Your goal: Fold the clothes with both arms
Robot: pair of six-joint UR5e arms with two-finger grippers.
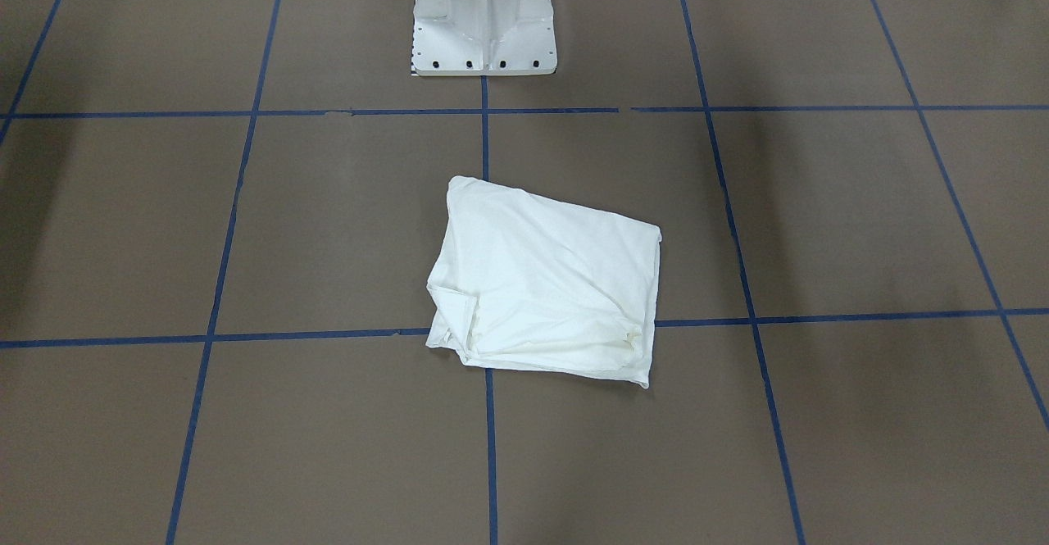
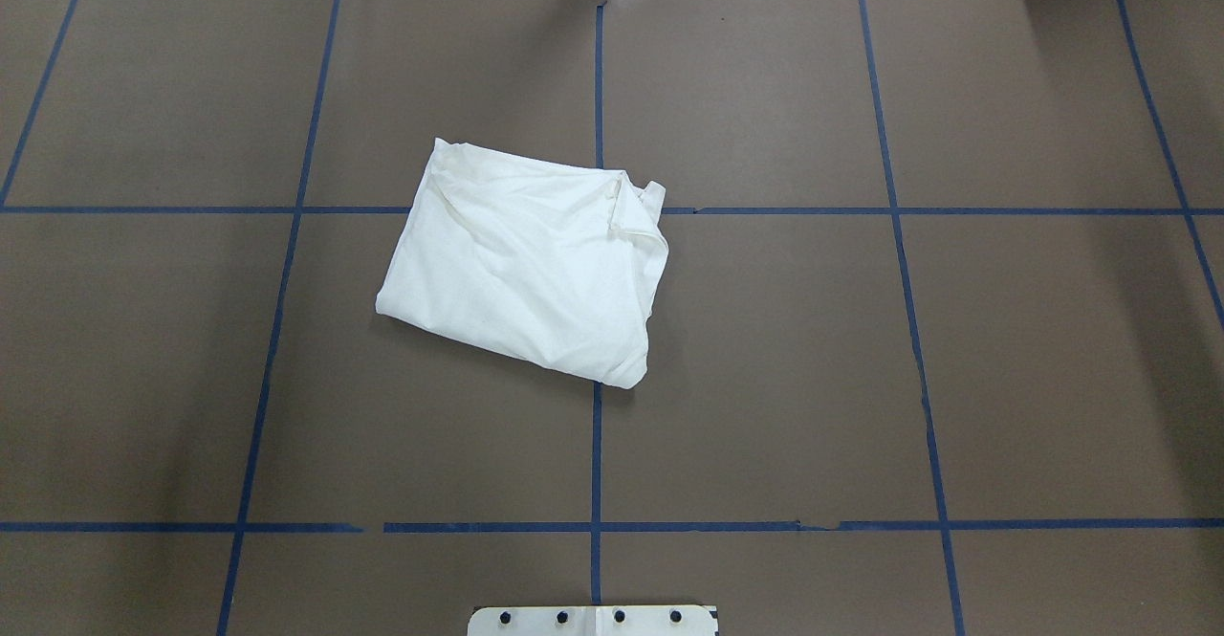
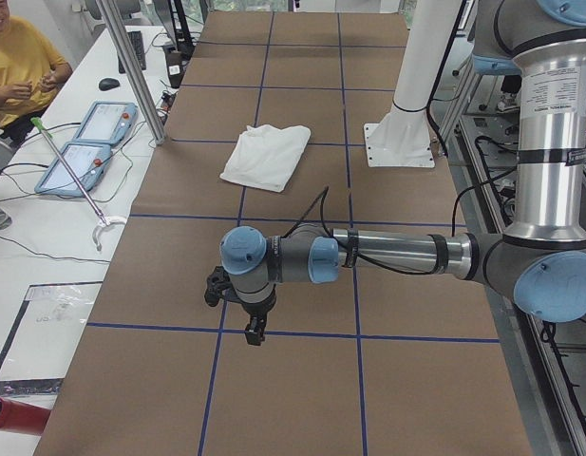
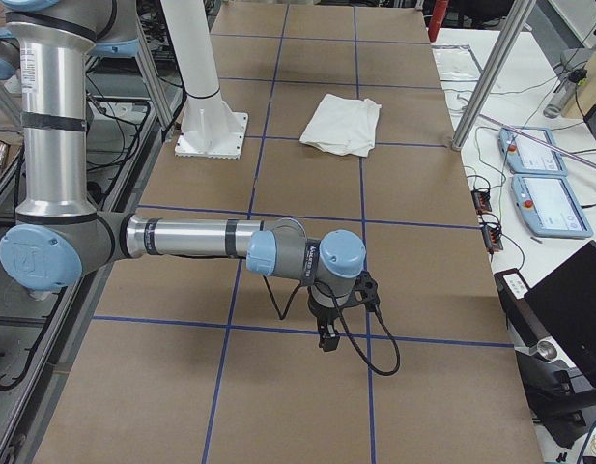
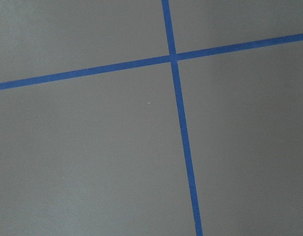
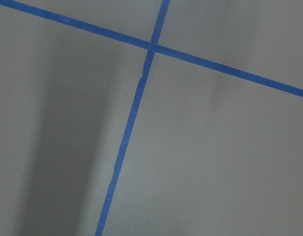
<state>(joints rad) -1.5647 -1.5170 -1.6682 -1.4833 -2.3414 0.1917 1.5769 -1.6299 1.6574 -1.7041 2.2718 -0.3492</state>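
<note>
At the worktop centre the white T-shirt lies folded in a rough square. Soft, light, limp cloth; judged best pinched at its corners. Left hand and right hand hang well apart from it; their spread cannot be told.

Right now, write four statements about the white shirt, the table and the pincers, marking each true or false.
1. The white cotton shirt lies folded in a compact bundle on the brown table. True.
2. Both pincers grip the shirt. False: the black left pincer and black right pincer hang over bare table, apart from it.
3. The shirt covers a crossing of the blue tape lines. True.
4. Black printed text shows on the shirt's top face. False: only plain white cloth shows.
</note>
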